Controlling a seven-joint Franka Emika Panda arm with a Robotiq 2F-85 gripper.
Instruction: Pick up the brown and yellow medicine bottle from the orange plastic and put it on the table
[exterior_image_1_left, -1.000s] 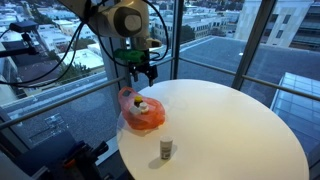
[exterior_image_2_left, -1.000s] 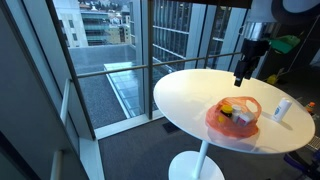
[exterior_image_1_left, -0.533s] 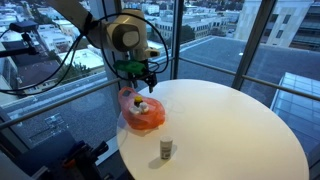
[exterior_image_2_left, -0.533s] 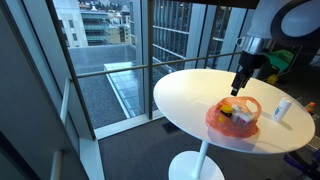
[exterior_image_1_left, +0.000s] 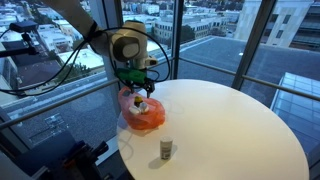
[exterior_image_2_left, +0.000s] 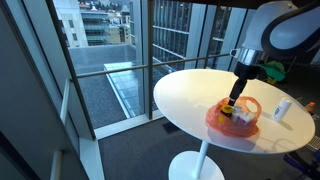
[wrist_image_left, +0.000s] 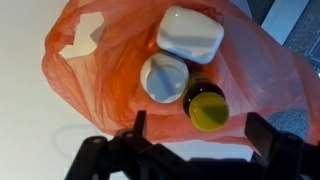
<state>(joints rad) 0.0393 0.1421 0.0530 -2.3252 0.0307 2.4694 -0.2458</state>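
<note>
The brown medicine bottle with a yellow cap (wrist_image_left: 207, 107) lies in the orange plastic bag (wrist_image_left: 110, 75) beside a white round-capped bottle (wrist_image_left: 164, 77) and a white box (wrist_image_left: 190, 34). My gripper (wrist_image_left: 195, 130) is open, its two fingers straddling the space just above the yellow cap. In both exterior views the gripper (exterior_image_1_left: 141, 92) (exterior_image_2_left: 234, 101) hangs right over the orange bag (exterior_image_1_left: 144, 116) (exterior_image_2_left: 234, 119) near the table's edge.
The round white table (exterior_image_1_left: 230, 125) (exterior_image_2_left: 190, 95) stands by tall glass windows. A small white bottle (exterior_image_1_left: 166, 150) (exterior_image_2_left: 283, 108) stands upright on the table apart from the bag.
The gripper has come down from above the table toward the orange bag and now hovers just over its contents.
</note>
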